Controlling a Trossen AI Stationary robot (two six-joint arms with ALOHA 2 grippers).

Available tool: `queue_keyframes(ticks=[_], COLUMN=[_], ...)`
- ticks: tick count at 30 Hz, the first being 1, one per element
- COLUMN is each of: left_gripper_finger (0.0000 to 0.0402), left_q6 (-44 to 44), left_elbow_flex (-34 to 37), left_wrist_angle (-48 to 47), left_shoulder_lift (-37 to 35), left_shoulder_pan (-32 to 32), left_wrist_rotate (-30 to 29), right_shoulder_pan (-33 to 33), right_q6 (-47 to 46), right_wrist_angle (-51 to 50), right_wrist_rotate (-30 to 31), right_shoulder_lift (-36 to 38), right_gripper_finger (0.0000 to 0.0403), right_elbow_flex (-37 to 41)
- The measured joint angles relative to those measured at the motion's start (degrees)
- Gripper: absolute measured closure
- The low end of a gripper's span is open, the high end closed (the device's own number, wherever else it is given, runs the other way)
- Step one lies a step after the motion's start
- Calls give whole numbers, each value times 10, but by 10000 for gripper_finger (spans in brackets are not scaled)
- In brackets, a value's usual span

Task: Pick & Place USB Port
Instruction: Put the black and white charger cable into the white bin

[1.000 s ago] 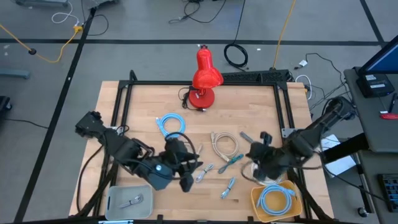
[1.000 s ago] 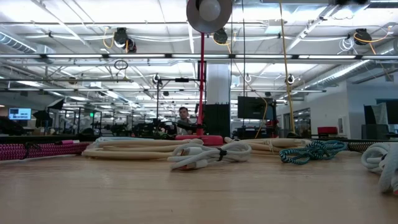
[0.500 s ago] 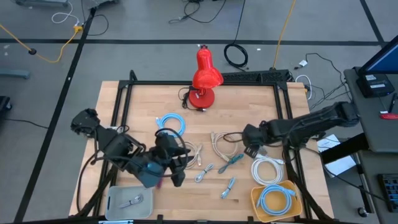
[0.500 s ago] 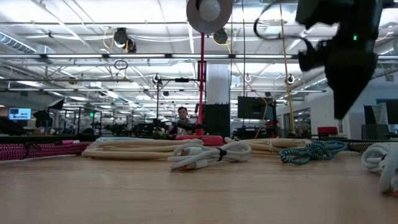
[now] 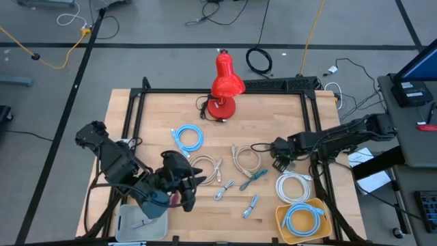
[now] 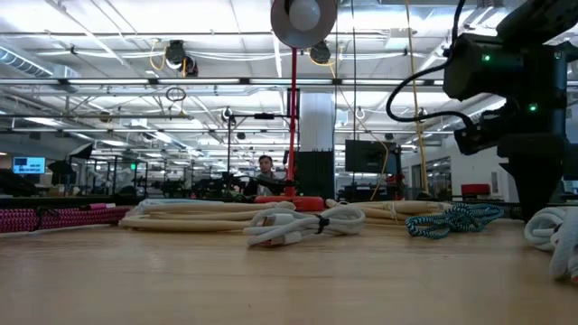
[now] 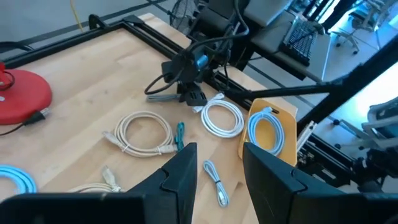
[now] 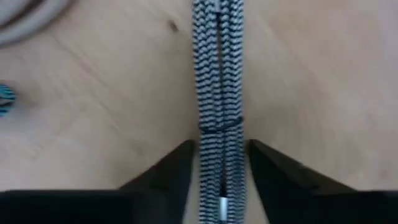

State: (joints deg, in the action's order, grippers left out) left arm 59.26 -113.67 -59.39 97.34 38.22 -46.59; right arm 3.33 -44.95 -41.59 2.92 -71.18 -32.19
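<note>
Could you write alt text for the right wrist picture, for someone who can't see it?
Seen close up, a grey braided cable lies on a wooden table, running straight between the two dark fingers of the right gripper, which is open around it. A pale cable curves across one corner, and a bit of teal cable shows at the edge.

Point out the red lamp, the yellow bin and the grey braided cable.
red lamp (image 5: 227, 85): high view, on its shade.
yellow bin (image 5: 280, 216): high view, on its left rim.
grey braided cable (image 8: 218, 74): right wrist view, on the bundled strands ahead of the fingers.
</note>
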Motion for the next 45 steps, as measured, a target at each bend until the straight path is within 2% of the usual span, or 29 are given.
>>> queue_keyframes(ticks=[3,4,10,15,18,20,22,24,26,28,29,31,32,34,36,38,40,45], left_gripper_finger=[271,271,271,271,271,278,293,312,332,347,352,350,344,318,284,249,221,190], left_q6=[17,22,102,277,385,417,451,469,483,446,395,243,154,-21,-147,-226,-268,-265], left_elbow_flex=[0,0,0,4,45,115,200,296,398,482,514,564,582,598,597,586,576,527], left_wrist_angle=[-11,-12,-68,-234,-310,-285,-220,-115,13,164,253,426,518,705,825,889,894,838], left_shoulder_lift=[0,0,0,0,-2,-24,-54,-85,-117,-155,-173,-200,-207,-211,-212,-209,-208,-198], left_shoulder_pan=[1,2,3,17,26,35,42,47,55,51,47,28,12,-30,-61,-83,-103,-152], left_wrist_rotate=[-1,-3,-45,-92,-101,-99,-96,-117,-166,-228,-248,-234,-195,-81,6,45,81,207], right_shoulder_pan=[0,0,2,27,56,78,100,122,144,161,168,177,181,189,194,198,203,207], right_q6=[5,12,33,39,38,38,42,51,62,70,71,71,71,71,68,67,64,66], right_wrist_angle=[14,17,28,26,55,82,106,125,161,198,213,256,269,282,289,298,309,395], right_wrist_rotate=[-4,-5,19,44,68,85,111,133,150,153,152,152,152,153,152,150,151,153], right_shoulder_lift=[0,0,1,15,29,32,33,33,27,23,20,14,10,2,-8,-15,-19,-31], right_gripper_finger=[363,380,393,393,393,393,393,393,393,393,393,393,393,393,393,393,393,393], right_elbow_flex=[2,0,-63,-168,-239,-282,-329,-367,-395,-409,-413,-415,-416,-416,-416,-416,-416,-416])
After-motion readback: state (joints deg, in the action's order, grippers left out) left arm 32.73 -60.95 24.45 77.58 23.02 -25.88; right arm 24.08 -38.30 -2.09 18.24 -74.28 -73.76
